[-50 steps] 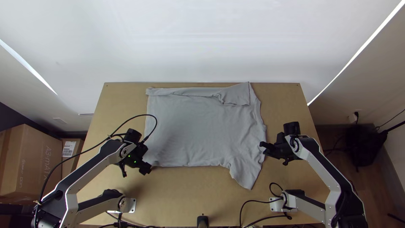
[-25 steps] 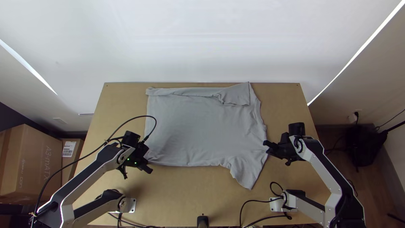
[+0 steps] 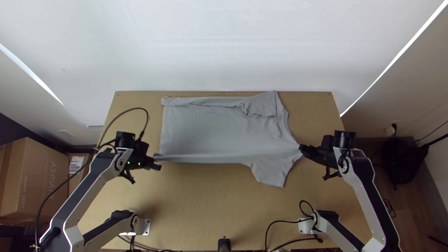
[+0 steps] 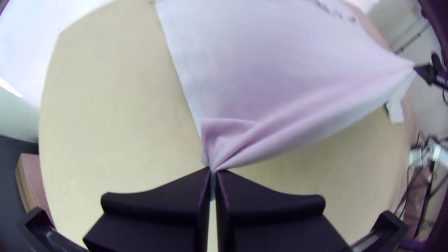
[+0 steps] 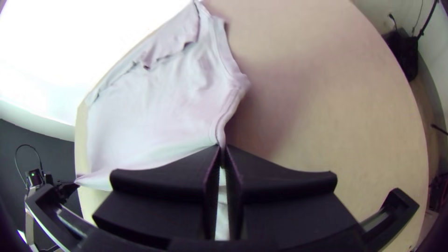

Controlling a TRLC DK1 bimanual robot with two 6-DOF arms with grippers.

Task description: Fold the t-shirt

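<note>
One grey t-shirt point(image 3: 210, 130) lies broad across the far half of the desk point(image 3: 200, 205), its body mostly spread. Along the far side a narrow strip point(image 3: 196, 101) is turned over onto the body, with a wider flap point(image 3: 262, 105) laid back at that strip's right end. The near side is drawn taut between both pincers, with long creases running across, and a sleeve point(image 3: 270, 173) sticks out from its right part toward the desk's near edge.

The left pincer point(image 3: 157, 161) has its fingers pressed together on the shirt's near left corner — the cloth bunches where it enters them. The right pincer point(image 3: 302, 149) is clamped on the shirt's right edge; its wrist view shows a ribbed band point(image 5: 218, 128) running into the closed fingers.

Beyond the desk's left side stand cardboard boxes point(image 3: 35, 177); off its right, a black bag point(image 3: 403, 158) sits on the floor point(image 3: 413, 210).
</note>
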